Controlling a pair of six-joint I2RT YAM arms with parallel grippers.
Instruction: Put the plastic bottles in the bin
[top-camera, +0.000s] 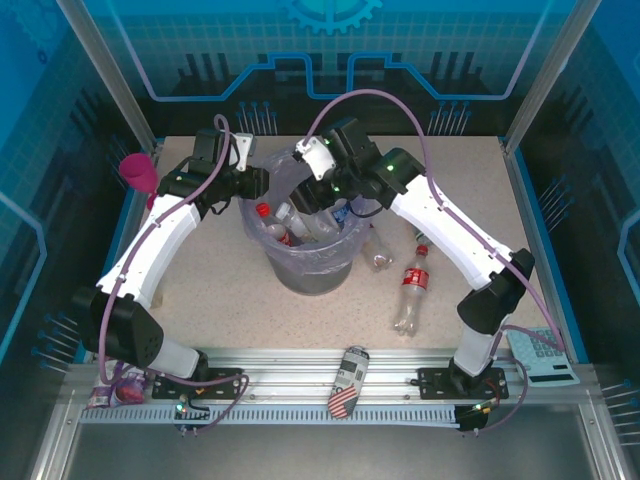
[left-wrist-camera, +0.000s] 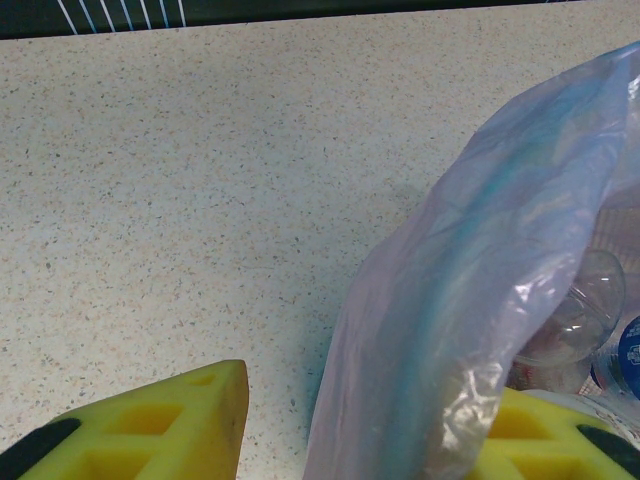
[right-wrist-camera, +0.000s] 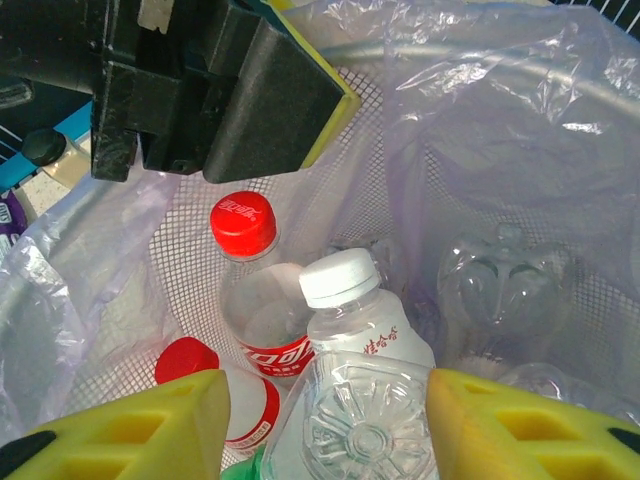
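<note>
The bin (top-camera: 300, 275) is a grey mesh bucket lined with a lavender bag (left-wrist-camera: 480, 280), standing mid-table. My left gripper (top-camera: 262, 186) (left-wrist-camera: 370, 430) is at its left rim, part open around the bag-lined rim. My right gripper (top-camera: 318, 195) (right-wrist-camera: 330, 430) hangs over the bin's mouth with its yellow fingers apart. The base of a clear bottle (right-wrist-camera: 365, 430) lies just below, with a gap at the left finger. Under it are a white-capped bottle (right-wrist-camera: 345, 285) and red-capped bottles (right-wrist-camera: 242, 222). Two more plastic bottles lie on the table right of the bin, one red-labelled (top-camera: 412, 290) and one clear (top-camera: 377, 248).
A pink goblet (top-camera: 140, 175) stands at the table's left edge. A patterned can (top-camera: 347, 383) lies on the rail between the arm bases. The left gripper's black finger (right-wrist-camera: 250, 90) reaches over the bin's rim (right-wrist-camera: 480, 60).
</note>
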